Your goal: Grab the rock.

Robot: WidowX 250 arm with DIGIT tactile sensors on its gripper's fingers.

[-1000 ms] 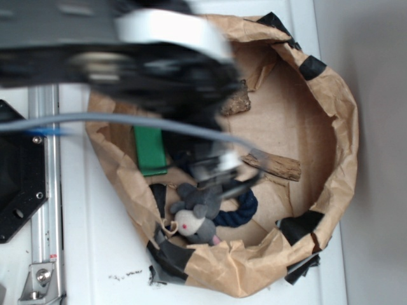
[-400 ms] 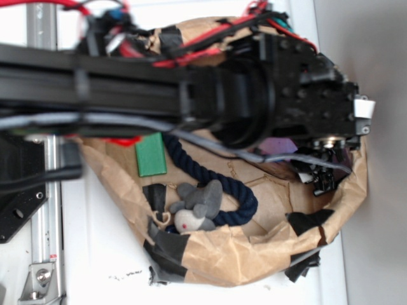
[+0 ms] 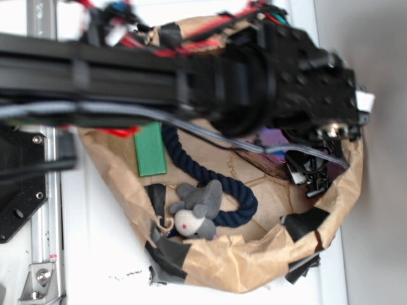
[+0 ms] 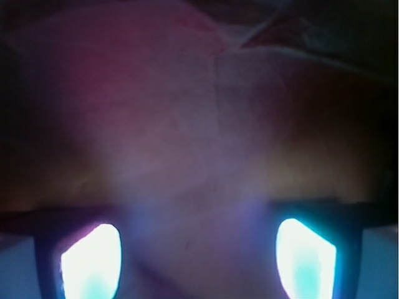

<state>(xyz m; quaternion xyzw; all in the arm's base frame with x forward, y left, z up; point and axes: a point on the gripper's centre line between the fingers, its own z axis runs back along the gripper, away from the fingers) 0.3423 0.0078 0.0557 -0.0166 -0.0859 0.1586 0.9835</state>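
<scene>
The rock is hidden; my black arm (image 3: 191, 82) lies across the upper part of the brown paper basin (image 3: 254, 267) and covers it. My gripper (image 3: 310, 179) hangs at the basin's right inner wall, pointing down. In the wrist view the gripper (image 4: 198, 255) is open: two glowing fingertips (image 4: 90, 258) stand wide apart, with only blurred brown paper between them.
A green block (image 3: 151, 150) lies at the basin's left. A dark blue rope (image 3: 216, 184) curves through the middle, with a grey plush mouse (image 3: 196, 213) at the front. Black tape patches (image 3: 305, 223) mark the crumpled rim. A metal rail (image 3: 44, 210) runs along the left.
The arm has swung from the upper left across to the basin's right side, covering the rock and the wood piece. In the last half second it barely shifted.
</scene>
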